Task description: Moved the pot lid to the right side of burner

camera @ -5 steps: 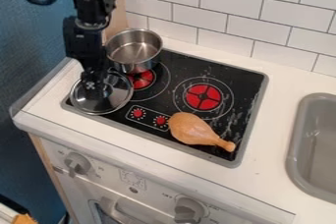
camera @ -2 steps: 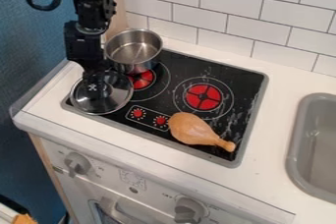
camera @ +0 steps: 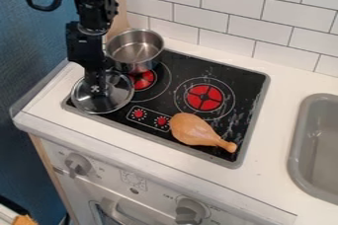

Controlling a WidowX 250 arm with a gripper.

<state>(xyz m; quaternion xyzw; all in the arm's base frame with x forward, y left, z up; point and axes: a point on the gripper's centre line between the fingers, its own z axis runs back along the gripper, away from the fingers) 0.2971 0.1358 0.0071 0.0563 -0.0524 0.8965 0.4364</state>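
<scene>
A white counter (camera: 272, 140) held a black stovetop (camera: 245, 78). The pot lid (camera: 119, 93) lay at the stovetop's near left corner, beneath the gripper (camera: 95, 90); whether its jaws were spread or pinching could not be told.

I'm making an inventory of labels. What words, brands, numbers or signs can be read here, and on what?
None can be read with certainty.
Oven knob at picture left: marks too small to read.
Oven knob at picture right: marks too small.
Small panel between them: too small.
Red cooktop dials: pale marks, no legible characters.
Gripper: pale cross-like mark, no legible text.
</scene>
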